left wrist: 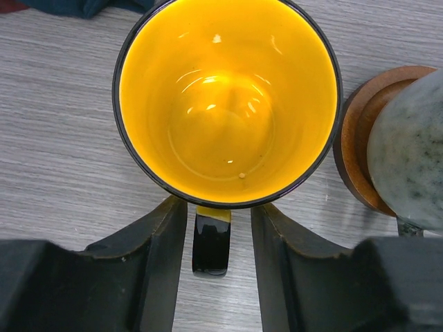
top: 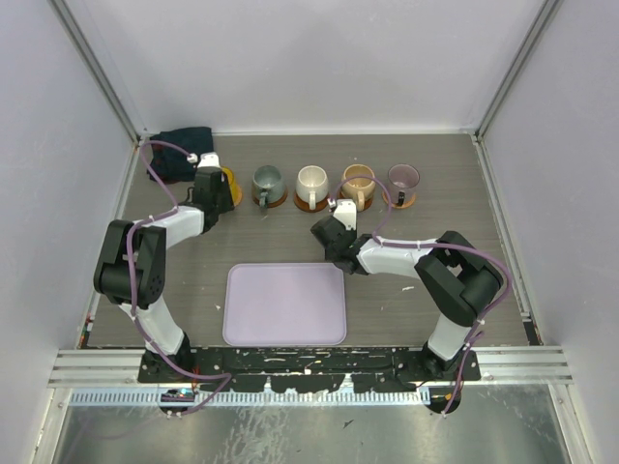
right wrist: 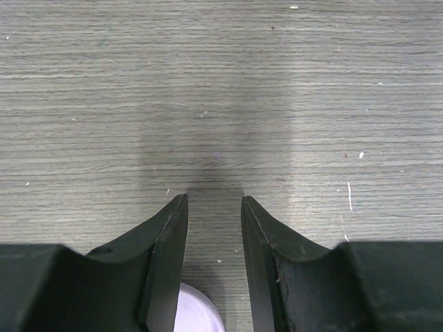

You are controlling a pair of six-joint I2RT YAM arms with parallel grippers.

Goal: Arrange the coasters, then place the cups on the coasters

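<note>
Five cups stand in a row at the back, left to right: yellow cup (top: 232, 186), grey-green cup (top: 267, 183), white cup (top: 311, 183), tan cup (top: 359, 181) and purple-grey cup (top: 402, 179). Brown coasters (top: 310, 205) show under the four right-hand cups. My left gripper (top: 219, 189) hangs over the yellow cup (left wrist: 228, 104). Its black handle (left wrist: 211, 238) lies between the jaws of this open left gripper (left wrist: 219, 207) with a gap on each side. A coaster (left wrist: 356, 131) under the grey-green cup (left wrist: 412, 152) shows at the right. My right gripper (top: 325, 235) (right wrist: 214, 200) is open over bare table.
A lavender tray (top: 285, 304) lies at the front centre; its corner (right wrist: 197, 311) shows under my right gripper. A dark cloth (top: 182, 153) sits in the back left corner. Walls close in the table on three sides.
</note>
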